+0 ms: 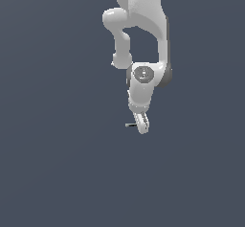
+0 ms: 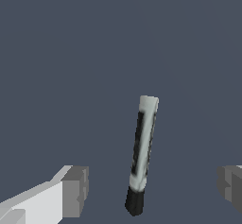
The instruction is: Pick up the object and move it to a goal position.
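We saw the gripper (image 2: pixel 151 185) with its jaws spread wide, holding nothing; the rod (image 2: pixel 142 152) lay between its fingers (image 2: pixel 75 190), untouched.

The rod (image 2: pixel 142 154) is seen as pale grey-white with a black stripe down its side and a black tip at one end. The arm (image 1: pixel 141 34) is coloured white with grey joints. The gripper (image 2: pixel 152 187) fingers (image 2: pixel 75 191) are grey. Everything is set against plain dark blue-grey.
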Controlling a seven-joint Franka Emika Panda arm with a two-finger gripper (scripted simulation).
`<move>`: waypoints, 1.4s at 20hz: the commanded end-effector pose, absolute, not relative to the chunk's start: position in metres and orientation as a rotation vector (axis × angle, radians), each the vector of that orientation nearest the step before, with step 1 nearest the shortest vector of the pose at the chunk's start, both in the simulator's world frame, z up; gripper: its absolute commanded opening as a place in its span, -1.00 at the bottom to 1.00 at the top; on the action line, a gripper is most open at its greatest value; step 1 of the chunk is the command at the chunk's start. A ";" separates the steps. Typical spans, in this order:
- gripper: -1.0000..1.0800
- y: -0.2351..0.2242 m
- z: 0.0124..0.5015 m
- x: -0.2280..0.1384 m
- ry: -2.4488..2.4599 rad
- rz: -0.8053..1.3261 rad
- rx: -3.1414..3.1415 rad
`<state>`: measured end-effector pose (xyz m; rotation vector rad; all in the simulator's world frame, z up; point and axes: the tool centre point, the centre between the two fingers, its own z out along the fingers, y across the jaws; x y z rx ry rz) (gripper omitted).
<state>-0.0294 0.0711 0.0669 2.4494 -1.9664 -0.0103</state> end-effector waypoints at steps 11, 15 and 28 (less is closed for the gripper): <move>0.92 0.078 0.060 -0.032 -2.129 0.000 2.311; 0.92 0.078 0.060 -0.032 -2.126 -0.001 2.312; 0.92 0.078 0.014 -0.033 -2.132 -0.001 2.307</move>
